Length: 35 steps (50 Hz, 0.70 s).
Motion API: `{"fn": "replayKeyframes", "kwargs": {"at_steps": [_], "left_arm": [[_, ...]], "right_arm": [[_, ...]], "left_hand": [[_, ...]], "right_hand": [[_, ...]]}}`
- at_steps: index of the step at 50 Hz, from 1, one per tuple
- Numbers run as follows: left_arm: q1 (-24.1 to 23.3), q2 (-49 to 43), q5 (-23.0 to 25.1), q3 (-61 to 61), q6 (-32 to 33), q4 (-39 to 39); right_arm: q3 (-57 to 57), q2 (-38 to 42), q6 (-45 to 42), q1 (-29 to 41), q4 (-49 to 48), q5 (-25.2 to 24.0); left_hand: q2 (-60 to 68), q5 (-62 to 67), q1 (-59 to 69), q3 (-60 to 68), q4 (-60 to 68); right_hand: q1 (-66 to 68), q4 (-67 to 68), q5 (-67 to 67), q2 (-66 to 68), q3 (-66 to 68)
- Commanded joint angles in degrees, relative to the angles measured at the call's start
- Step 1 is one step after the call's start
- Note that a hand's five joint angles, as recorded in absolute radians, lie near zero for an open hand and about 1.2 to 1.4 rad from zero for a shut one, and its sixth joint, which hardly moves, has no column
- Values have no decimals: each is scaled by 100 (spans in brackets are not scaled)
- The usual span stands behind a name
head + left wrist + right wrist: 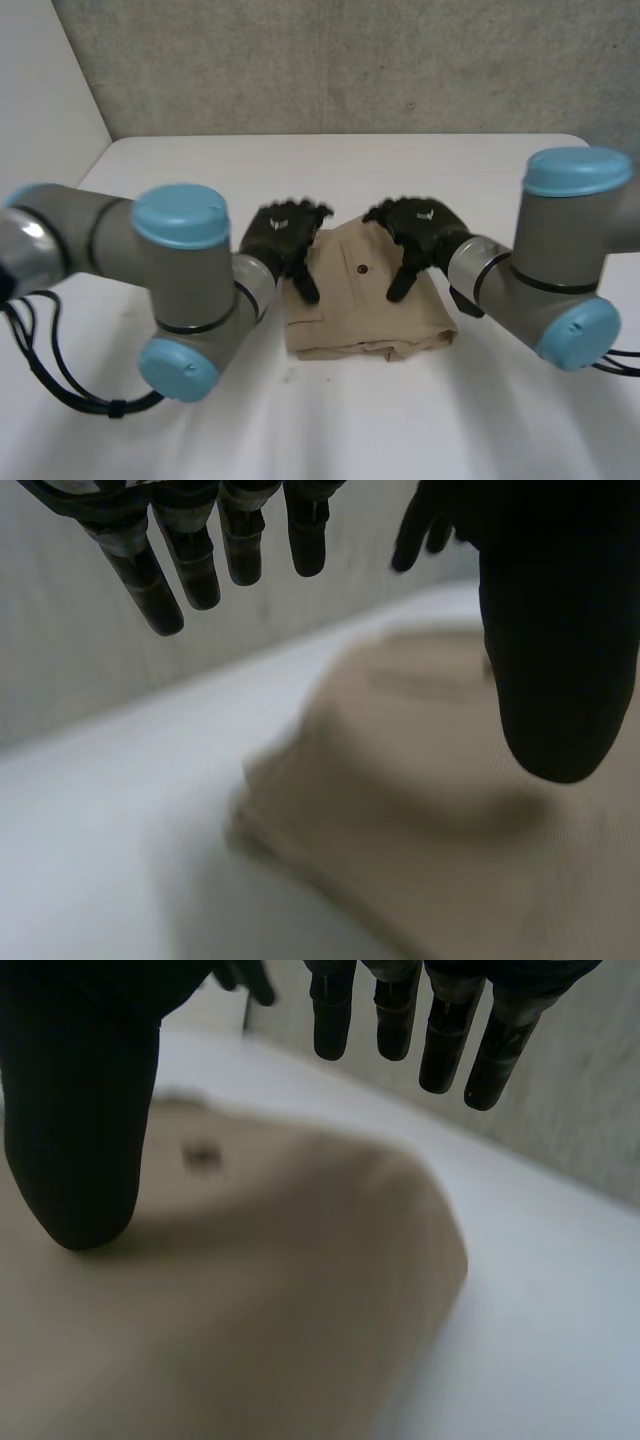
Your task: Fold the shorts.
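Tan shorts lie on the white table as a compact stacked rectangle, long axis running side to side between the arms, button up. Left hand is at the shorts' far-left corner and right hand over their far-right part, both with fingers straight and spread, holding nothing (thumbs look down on the cloth, fingertips clear of it). Both hands are about equally near, each at its own end of that axis; I'd judge the fold close to done.

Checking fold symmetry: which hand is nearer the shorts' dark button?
The right hand: its thumb lies beside the button, while the left hand sits at the shorts' edge.
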Motion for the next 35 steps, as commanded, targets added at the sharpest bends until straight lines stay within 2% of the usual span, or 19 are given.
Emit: {"fn": "replayKeyframes", "kwargs": {"at_steps": [1,6,9,14,15,16,17,20,23,24,28,32,35], "left_arm": [[-16,-793,-434,250,-89,-488],[-16,-812,-408,206,-27,-550],[-51,-619,-408,171,-36,-602],[-60,478,-373,39,-45,-603],[-51,646,-373,21,-45,-603],[18,1187,-373,12,-45,-603],[28,1367,-373,4,-53,-603],[98,1850,-382,3,-54,-611],[318,2274,-390,3,-36,-647],[692,2674,-399,12,-45,-803],[1195,3142,-329,117,-123,-1566],[1390,3319,-58,135,-290,-2060],[1460,3346,118,153,-431,-2088]], "right_arm": [[-802,1001,-627,34,848,704],[-838,985,-830,42,884,846],[-838,697,-778,43,884,820],[-767,-16,-620,43,752,811],[-750,-287,-471,34,647,837],[-715,-585,-278,16,516,863],[-715,-588,-276,16,515,864],[-592,-1386,381,-71,216,1108],[-417,-1852,480,-264,137,1503],[-381,-1967,462,-317,137,1592],[-249,-2390,383,-467,207,1874],[-275,-2487,217,-590,356,1918],[-319,-2504,120,-608,601,1962]], "left_hand": [[141,-4,170,76,121],[141,-4,170,76,121],[124,-20,153,59,104],[57,-88,86,-8,37],[23,-121,53,-42,3],[-10,-155,19,-75,-30],[-10,-155,19,-76,-31],[6,-138,35,-59,-14],[6,-138,36,-59,-14],[106,-38,136,41,86],[108,-37,137,43,87],[23,-121,53,-42,3],[-10,-155,19,-75,-30]], "right_hand": [[-162,-331,-363,-247,-231],[-162,-331,-363,-247,-231],[-162,-331,-363,-247,-231],[-162,-331,-363,-247,-231],[-162,-331,-363,-247,-231],[-162,-331,-363,-247,-231],[-162,-331,-363,-247,-231],[-162,-331,-363,-247,-231],[-162,-331,-363,-247,-231],[-162,-331,-363,-247,-231],[-162,-331,-363,-247,-231],[-162,-331,-363,-247,-231],[-162,-331,-363,-247,-231]]}}
